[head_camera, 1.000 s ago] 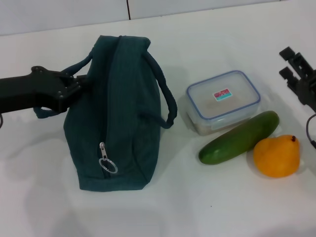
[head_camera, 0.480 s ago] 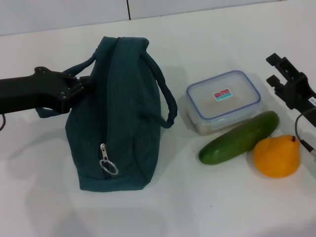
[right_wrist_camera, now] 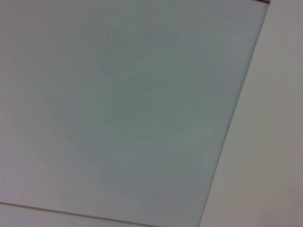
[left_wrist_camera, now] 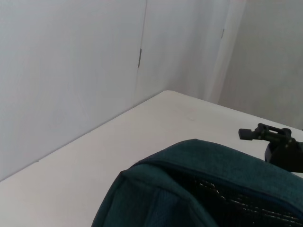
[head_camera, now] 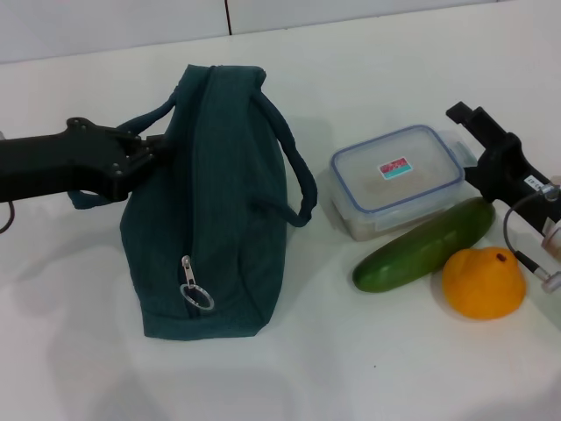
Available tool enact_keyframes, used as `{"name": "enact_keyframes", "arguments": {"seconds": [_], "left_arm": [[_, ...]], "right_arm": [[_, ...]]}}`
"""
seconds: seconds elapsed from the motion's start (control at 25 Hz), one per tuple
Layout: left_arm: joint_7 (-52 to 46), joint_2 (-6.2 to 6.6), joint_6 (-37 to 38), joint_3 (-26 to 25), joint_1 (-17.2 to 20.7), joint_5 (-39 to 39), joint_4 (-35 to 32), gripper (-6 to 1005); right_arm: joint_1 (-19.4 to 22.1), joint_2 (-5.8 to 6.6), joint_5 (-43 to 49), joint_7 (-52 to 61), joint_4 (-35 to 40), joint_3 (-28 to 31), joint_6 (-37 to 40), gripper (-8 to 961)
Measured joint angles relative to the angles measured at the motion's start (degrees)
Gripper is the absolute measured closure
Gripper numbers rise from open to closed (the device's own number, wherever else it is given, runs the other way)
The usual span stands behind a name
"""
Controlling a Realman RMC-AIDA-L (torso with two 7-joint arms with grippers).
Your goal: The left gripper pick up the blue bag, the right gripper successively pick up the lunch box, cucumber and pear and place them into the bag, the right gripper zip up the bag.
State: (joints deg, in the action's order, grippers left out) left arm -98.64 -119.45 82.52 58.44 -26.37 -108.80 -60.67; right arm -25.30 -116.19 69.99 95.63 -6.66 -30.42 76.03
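The blue bag (head_camera: 215, 202) stands on the white table, left of centre, its zipper ring pull (head_camera: 196, 298) hanging at the near end. My left gripper (head_camera: 147, 151) reaches in from the left and is shut on the bag's left side. In the left wrist view the bag (left_wrist_camera: 203, 189) fills the lower part. The lunch box (head_camera: 396, 178) lies right of the bag, with the cucumber (head_camera: 423, 246) in front of it and the pear (head_camera: 484, 282) at the cucumber's right end. My right gripper (head_camera: 466, 140) is open just beside the lunch box's right end; the left wrist view shows the right gripper (left_wrist_camera: 272, 142) beyond the bag.
A white wall with a dark seam (head_camera: 228, 16) runs along the table's far edge. A loose cable (head_camera: 526, 228) hangs from the right arm near the pear. The right wrist view shows only pale wall panels.
My right gripper has moved left, from the table's right edge to the lunch box's right end. The pear has shifted slightly left and turned. The bag has shifted slightly to the right.
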Motion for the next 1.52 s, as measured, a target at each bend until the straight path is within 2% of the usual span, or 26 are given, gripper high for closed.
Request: {"name": "enact_keyframes", "arguments": {"seconds": [0.64,1.08,1.16,1.4,1.52], "left_arm": [[0.81,-0.09,0.19,0.0,0.61,0.45,0.12,951],[0.82,-0.09,0.2,0.0,0.29,0.43,0.12,952],[0.82,-0.09,0.2,0.0,0.23,0.43,0.12,952],[0.82,-0.09,0.18,0.0,0.19,0.43,0.12,952],[0.81,-0.09,0.18,0.0,0.18,0.43,0.12,952]], "right_arm": [[-0.81,0.01,0.94,3.34,0.27,0.01,-0.24,151],[-0.83,0.01,0.93,3.23,0.14,0.14,-1.3,385],[-0.83,0.01,0.87,3.23,0.06,0.4,-1.33,636],[-0.82,0.01,0.72,3.23,0.07,0.7,-1.91,767],[-0.85,0.01,0.82,3.14,0.4,0.6,-2.21,793]]}}
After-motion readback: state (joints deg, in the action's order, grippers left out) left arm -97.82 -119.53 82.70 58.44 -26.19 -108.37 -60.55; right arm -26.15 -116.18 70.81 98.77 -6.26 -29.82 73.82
